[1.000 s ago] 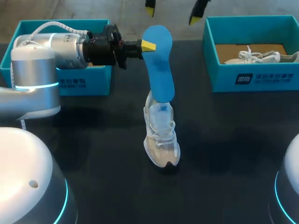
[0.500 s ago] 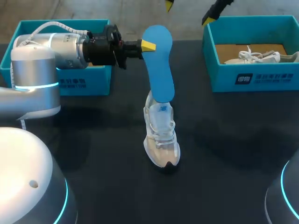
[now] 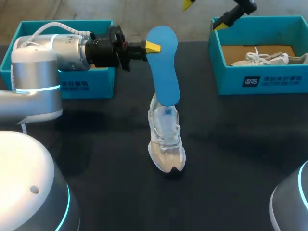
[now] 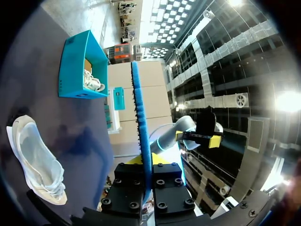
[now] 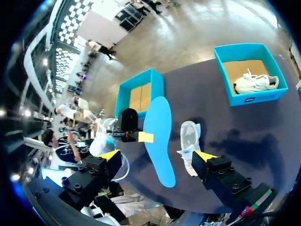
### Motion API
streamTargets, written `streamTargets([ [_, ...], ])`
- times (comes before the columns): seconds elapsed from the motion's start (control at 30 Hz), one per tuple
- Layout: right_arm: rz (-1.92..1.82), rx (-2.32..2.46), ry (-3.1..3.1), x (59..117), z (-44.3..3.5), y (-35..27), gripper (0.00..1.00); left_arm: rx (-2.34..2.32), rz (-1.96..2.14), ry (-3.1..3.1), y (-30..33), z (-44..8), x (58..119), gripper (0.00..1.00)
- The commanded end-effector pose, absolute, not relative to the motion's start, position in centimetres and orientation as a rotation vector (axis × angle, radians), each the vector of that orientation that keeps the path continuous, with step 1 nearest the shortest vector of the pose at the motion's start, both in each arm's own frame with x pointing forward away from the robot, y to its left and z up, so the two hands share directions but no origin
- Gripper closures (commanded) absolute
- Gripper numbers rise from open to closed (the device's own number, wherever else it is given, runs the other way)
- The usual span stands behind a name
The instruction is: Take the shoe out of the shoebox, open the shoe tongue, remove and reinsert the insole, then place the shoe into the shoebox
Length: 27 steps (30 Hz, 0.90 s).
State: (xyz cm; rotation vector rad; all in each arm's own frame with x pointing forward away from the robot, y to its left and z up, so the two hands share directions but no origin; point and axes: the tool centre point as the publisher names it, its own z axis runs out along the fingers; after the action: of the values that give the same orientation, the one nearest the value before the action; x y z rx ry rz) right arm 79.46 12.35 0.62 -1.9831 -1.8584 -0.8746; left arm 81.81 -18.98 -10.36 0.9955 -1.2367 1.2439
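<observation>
While the left claw (image 3: 150, 46) stays clamped on one end of the blue insole (image 3: 162, 67), the right claw (image 3: 203, 14) has swung off over the past second. It has moved from above the far middle of the table (image 3: 231, 144) toward the right shoebox (image 3: 260, 79). Its yellow-tipped fingers stand wide apart with nothing between them, now just beside that box's far-left corner.

Nothing else has shifted. The left arm holds the same pose, reaching in from the left past the left shoebox (image 3: 67, 86). The insole hangs long and edge-on from its grip, as the left wrist view shows. The white shoe (image 3: 166, 139) sits upright on its sole in the middle of the table, toe toward the robot, in neither box. A second white shoe (image 3: 262, 57) lies in the right shoebox.

From above, the insole's free end overlaps the shoe's collar. The right wrist view shows a gap between the two, so the insole looks to be out of the shoe, though that cannot be told for certain.

By that reading, the removal step appears done and the right arm is clearing space. Reinserting would come next, and it calls for steering the free end into the collar. With the shoe unheld, it could tip or slide under that push.
</observation>
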Motion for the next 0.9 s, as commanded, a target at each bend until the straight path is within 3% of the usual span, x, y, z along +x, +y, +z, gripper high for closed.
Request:
streamTargets([
  [0.03,-1.167,-1.664,-1.635,79.3,0.1,11.9,0.00,0.998,1.244,-1.238,-19.0,-10.3,81.7,1.00],
  [0.9,-1.257,-1.603,-1.630,78.2,-1.8,10.0,0.00,0.998,1.244,-1.238,-19.0,-10.3,81.7,1.00],
])
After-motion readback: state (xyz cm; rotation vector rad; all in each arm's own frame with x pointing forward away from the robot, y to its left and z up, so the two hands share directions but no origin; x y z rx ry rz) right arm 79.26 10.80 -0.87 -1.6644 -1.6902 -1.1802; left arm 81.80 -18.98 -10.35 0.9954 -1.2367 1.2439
